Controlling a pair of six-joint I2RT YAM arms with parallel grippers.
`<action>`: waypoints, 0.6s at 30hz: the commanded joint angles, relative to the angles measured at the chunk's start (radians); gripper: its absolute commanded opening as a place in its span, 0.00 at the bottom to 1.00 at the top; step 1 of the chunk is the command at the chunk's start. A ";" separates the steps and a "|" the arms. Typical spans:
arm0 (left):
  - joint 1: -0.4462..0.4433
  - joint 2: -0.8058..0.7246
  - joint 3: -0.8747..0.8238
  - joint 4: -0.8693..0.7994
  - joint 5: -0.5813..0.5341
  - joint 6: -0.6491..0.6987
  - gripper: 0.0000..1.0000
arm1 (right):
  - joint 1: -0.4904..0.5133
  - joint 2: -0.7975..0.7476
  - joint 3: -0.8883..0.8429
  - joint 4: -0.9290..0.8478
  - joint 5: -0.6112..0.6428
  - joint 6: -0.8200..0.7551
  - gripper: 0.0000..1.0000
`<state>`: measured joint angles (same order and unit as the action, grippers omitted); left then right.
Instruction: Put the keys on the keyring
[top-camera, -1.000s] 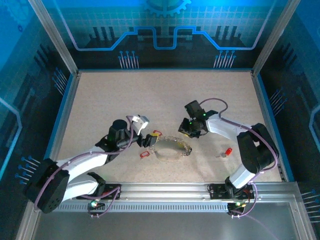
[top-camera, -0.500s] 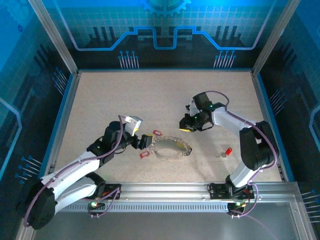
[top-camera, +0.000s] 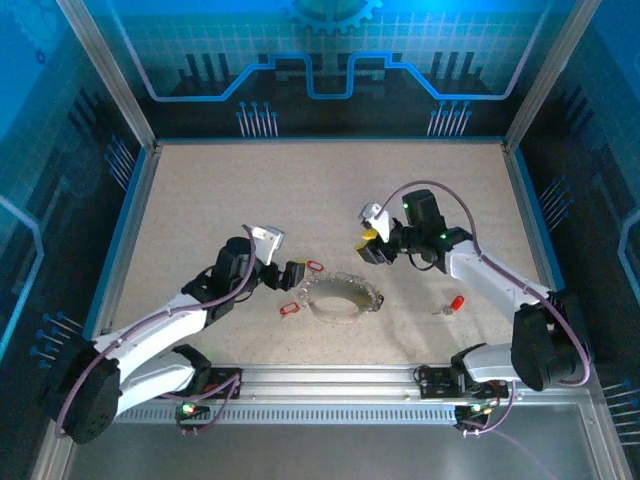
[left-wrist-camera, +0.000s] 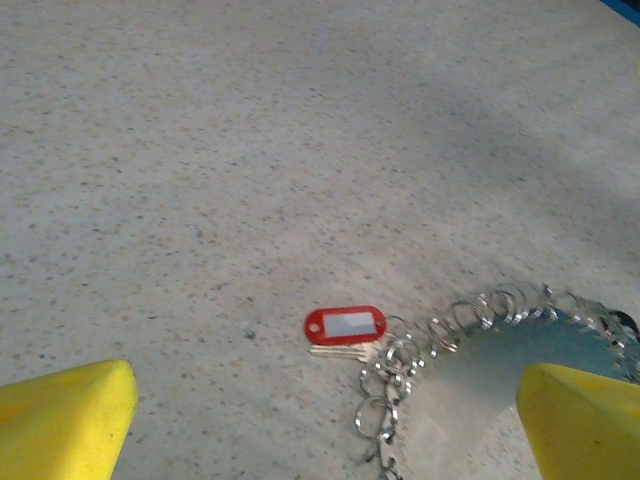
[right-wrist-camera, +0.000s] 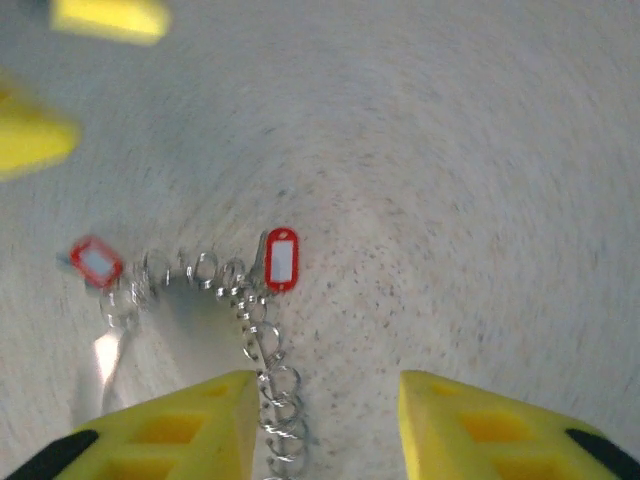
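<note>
My left hand (top-camera: 292, 275), spread wide and empty, is nearer than my open right hand (top-camera: 368, 245) to the red-headed key (left-wrist-camera: 345, 325) just ahead, lying crosswise beside the keyring (left-wrist-camera: 480, 308).

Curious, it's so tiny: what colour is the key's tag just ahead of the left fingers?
Red tag, pale centre; clearest in left wrist view.

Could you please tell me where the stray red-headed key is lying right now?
In the top view, the stray red-headed key lies alone on the table, to the right of the keyring and clearly apart from it.
</note>
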<state>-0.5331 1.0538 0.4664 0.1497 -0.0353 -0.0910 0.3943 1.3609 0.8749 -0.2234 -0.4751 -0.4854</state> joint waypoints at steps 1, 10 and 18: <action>0.005 0.027 -0.013 0.041 -0.124 -0.050 0.99 | 0.035 0.073 0.055 -0.137 -0.057 -0.583 0.40; 0.007 0.095 0.005 0.066 -0.010 -0.023 0.99 | 0.122 0.187 0.011 -0.100 0.182 -0.964 0.37; 0.009 0.103 0.004 0.071 -0.009 -0.024 0.99 | 0.209 0.265 -0.046 0.079 0.360 -1.112 0.36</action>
<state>-0.5274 1.1522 0.4664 0.1928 -0.0631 -0.1143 0.5842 1.5974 0.8284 -0.2222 -0.1951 -1.4929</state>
